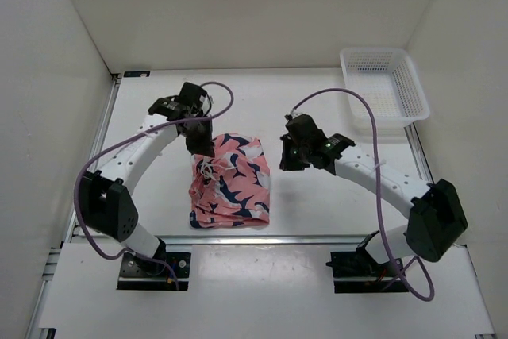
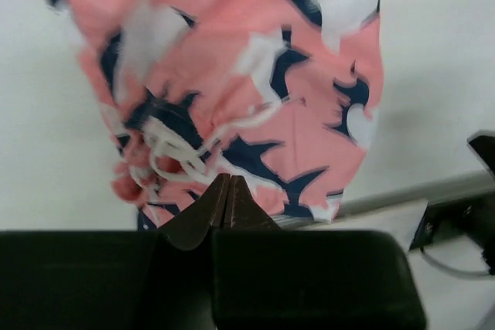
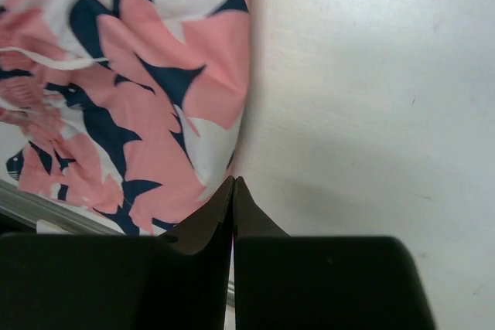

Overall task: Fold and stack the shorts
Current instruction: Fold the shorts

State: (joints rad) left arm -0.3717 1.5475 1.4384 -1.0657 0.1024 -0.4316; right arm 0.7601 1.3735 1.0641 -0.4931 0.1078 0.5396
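The shorts (image 1: 230, 182) are lying folded but bumpy, well left of the basket (image 1: 419, 101). The left claw (image 1: 200, 144), over their side away from the basket, and the right claw (image 1: 284, 156), on the basket side, are both squeezing shut on nothing. Patting the bumps flat slowly is looking best

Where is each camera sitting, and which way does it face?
Top: fixed above and behind the bases, looking down on the table; left arm and right arm whole, shorts between, basket far right.
Left wrist: on the left arm, looking past the shut left pincer at the shorts' drawstring end.
Right wrist: on the right arm, looking past the shut right pincer at the shorts' edge and table.
Shared: all three show the shorts.
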